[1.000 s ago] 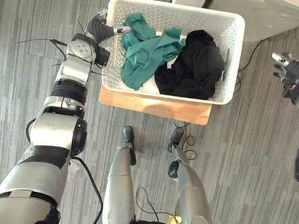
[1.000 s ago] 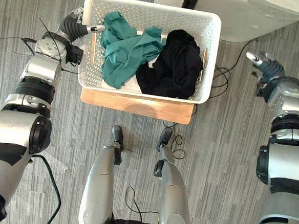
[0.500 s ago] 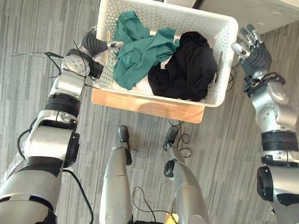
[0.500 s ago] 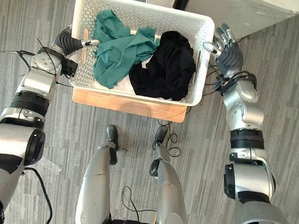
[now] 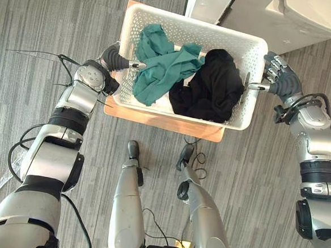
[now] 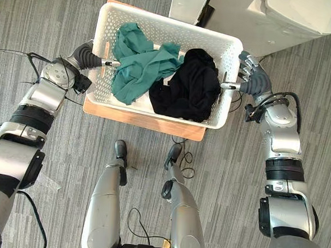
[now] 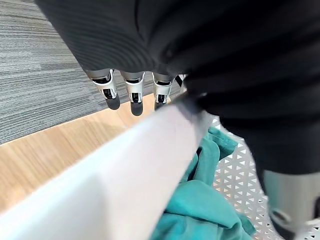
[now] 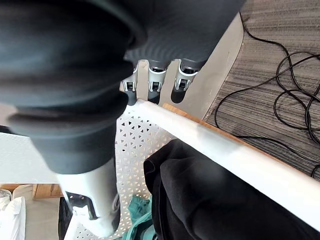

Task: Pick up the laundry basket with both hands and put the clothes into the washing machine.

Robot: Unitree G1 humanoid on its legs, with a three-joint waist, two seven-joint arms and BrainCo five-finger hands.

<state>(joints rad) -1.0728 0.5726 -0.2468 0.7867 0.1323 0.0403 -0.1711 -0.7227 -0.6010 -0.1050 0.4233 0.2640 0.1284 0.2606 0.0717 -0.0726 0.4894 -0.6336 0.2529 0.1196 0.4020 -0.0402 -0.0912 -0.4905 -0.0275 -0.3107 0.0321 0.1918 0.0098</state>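
A white perforated laundry basket [image 5: 189, 24] sits on a low wooden board [image 5: 164, 121]. It holds teal clothes [image 5: 161, 67] on the left and black clothes [image 5: 211, 86] on the right. My left hand [image 5: 114, 60] pinches the left rim [image 7: 125, 160]: the fingers [image 7: 131, 95] run down the outer wall and the thumb [image 5: 136, 65] lies inside. My right hand [image 5: 282, 82] straddles the right rim [image 8: 225, 150]. Its fingers [image 8: 155, 82] are straight at the outer edge, and its thumb [image 6: 228, 86] reaches inside, apart from the wall.
The washing machine [image 5: 309, 20] stands just behind the basket's right end, with a pale panel [image 5: 211, 2] beside it. Black cables [image 8: 280, 65] lie on the grey floor right of the board. Open floor stretches to the left.
My right hand has come down from beside the basket's far right corner onto the right rim, its thumb now over the edge. The left hand has kept its hold. The camera has shifted.
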